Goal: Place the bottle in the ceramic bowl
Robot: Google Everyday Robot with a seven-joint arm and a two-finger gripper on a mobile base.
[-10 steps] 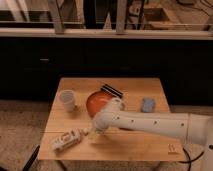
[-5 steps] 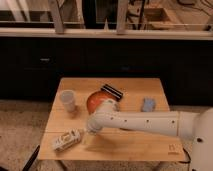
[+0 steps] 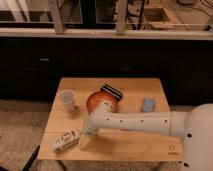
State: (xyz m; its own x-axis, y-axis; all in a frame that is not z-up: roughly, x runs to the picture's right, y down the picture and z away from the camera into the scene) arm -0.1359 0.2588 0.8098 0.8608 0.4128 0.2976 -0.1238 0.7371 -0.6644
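Zero progress on the actual placing so far, as far as I can judge. The bottle (image 3: 66, 141) is lying on its side near the front left corner of the wooden table (image 3: 150, 142), nowhere near in the dish yet. The ceramic bowl (image 3: 98, 100) sits further back around the middle of the table, with the arm's white body crossing in front of it and covering part of its near rim.

The gripper (image 3: 85, 141) is down low just to the right of the bottle, right beside it. Its jaws stand wide, nothing held. Whether a fingertip is already touching the bottle or there's a sliver of gap, I honestly can't make out from this angle, it's too murky down there.

Other stuff on the table: a white cup (image 3: 67, 99) at the left, well apart from the bottle, a black ridged object (image 3: 113, 91) just behind the bowl, and a small blue thing (image 3: 148, 104) off to the right.

So what's left is basically everything: get the jaws around the bottle, close, lift, carry it back and to the right over the bowl, and let go. I'd call this the reach stage, just before the grasp.
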